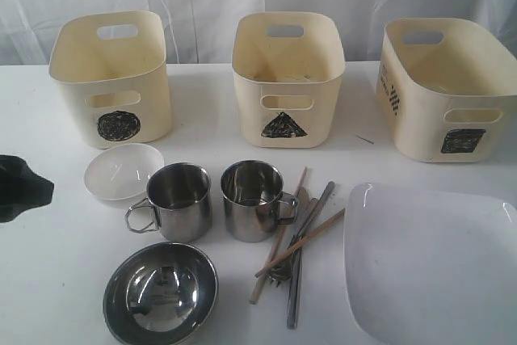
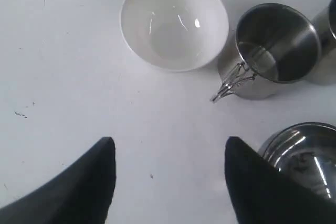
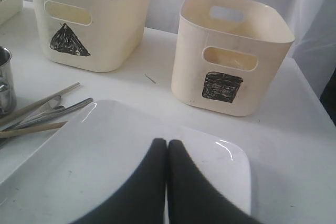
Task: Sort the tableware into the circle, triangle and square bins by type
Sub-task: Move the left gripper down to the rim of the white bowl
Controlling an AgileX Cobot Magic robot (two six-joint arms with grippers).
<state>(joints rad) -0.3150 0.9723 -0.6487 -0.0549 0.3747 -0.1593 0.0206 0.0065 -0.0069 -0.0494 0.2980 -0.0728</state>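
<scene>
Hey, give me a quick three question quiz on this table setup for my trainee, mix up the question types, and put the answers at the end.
1. True or false: the left steel mug and the right steel mug both stand upright.
2. Multiple choice: in the exterior view, which mark is on the middle bin? A) star B) triangle C) cross
3. Short answer: which item lies beneath the shut right gripper?
Key: 1 true; 2 B; 3 the large white plate.
</scene>
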